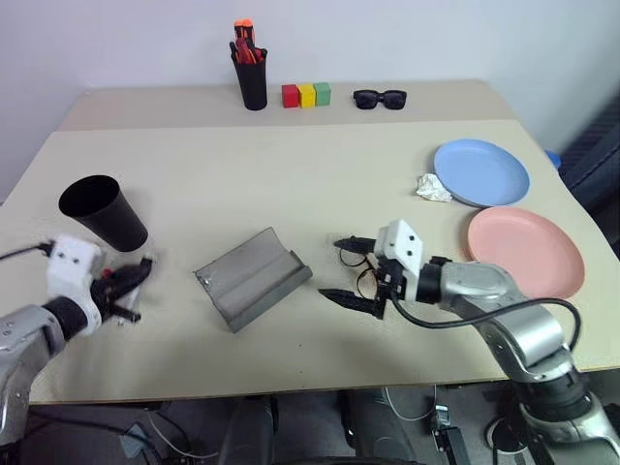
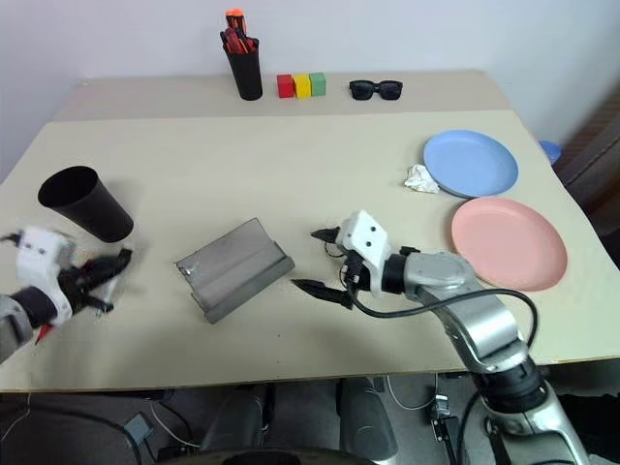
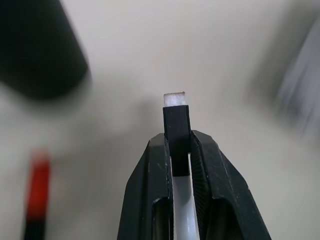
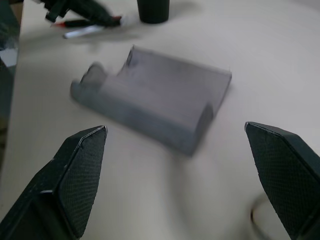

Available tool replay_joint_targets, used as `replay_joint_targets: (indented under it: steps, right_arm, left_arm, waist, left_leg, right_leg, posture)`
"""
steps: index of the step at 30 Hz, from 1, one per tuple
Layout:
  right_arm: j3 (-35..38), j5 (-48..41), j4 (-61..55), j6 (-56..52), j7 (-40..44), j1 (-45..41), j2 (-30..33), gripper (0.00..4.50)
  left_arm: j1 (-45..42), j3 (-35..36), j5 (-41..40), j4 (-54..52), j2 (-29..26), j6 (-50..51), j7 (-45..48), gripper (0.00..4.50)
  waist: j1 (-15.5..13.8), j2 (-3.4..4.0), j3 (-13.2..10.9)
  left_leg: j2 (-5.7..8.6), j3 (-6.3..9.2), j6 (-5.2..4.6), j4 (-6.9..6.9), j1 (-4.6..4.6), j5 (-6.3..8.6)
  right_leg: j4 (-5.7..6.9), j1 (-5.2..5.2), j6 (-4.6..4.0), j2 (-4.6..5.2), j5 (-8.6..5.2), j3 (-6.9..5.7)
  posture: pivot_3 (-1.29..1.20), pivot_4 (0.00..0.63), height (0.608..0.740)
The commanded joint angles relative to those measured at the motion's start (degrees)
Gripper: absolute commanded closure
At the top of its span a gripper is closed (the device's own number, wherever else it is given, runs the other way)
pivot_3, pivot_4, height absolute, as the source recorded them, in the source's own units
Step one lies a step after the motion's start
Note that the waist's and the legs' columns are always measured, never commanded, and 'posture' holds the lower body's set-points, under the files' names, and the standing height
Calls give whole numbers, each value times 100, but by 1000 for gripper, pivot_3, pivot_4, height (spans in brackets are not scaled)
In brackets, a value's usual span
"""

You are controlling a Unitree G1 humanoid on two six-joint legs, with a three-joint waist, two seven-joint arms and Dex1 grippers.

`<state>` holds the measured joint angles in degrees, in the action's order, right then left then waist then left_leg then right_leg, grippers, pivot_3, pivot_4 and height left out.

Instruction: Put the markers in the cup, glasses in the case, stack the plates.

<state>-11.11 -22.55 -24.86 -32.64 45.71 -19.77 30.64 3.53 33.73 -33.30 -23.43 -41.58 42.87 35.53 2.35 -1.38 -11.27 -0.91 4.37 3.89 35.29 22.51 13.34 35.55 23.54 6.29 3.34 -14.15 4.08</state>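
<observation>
Left end effector (image 3: 181,160): clenched on a marker with a white barrel — lifted off the tabletop (image 1: 320,165) just near the cup, likely for dropping in.
Cup (image 1: 105,210): far left, upright, looks empty.
Second marker (image 3: 37,192): lying on the tabletop beside it.
Right end effector (image 1: 351,273): released wide, straddling the wire glasses (image 1: 365,281), aimed at the case.
Case (image 1: 252,276): centre, open, empty.
Plates (image 1: 481,172): blue and pink side by side at right, unstacked.
Pen holder (image 1: 252,73): far edge, stuffed with orange-red pens.

Left gripper (image 1: 131,281) hangs over the table's front-left corner, fingers clamped on a marker (image 3: 177,131). Right gripper (image 1: 351,271), jaws wide, reaches leftward above the glasses.
</observation>
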Motion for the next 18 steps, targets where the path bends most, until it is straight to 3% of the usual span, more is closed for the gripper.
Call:
replay_joint_targets:
  steps: [1, 7, 14, 18]
  right_arm:
    - [-49, 285, 390, 380, -497, -558, -597, 0]
    - [6, 477, 1245, 680, -1170, -1521, -1722, 0]
    - [-331, 692, 1959, 1140, -1254, -2090, -2575, 0]
    - [-362, 848, 2366, 1383, -1400, -2187, -2909, 0]
  left_arm:
    - [-801, 485, -507, -185, 142, -328, -340, 4468]
    - [-2294, -156, 848, 674, 413, -1819, -1500, 4468]
    - [-2719, -421, 2024, 1991, 684, -3293, -2439, 4468]
    - [-2832, -432, 2114, 2502, 814, -3764, -2618, 4468]
  waist:
    - [5, 0, 0]
    - [23, 1, 0]
    - [30, 2, -1]
    - [18, 1, -1]
  left_leg:
    - [0, 0, 0, 1, -2, 0]
    - [1, 5, 6, 5, -7, -5]
    - [-1, 9, 6, -4, -7, -5]
    - [-2, 12, 7, -3, -7, -6]
  right_leg:
    - [2, -1, 1, 0, 0, 0]
    - [29, 1, 22, -9, 12, 1]
    - [57, 19, 29, -14, 14, 1]
    - [60, 19, 30, -17, 15, 1]
  posture:
    - [0, 150, 740]
    - [0, 150, 740]
    - [0, 150, 740]
    - [0, 150, 740]
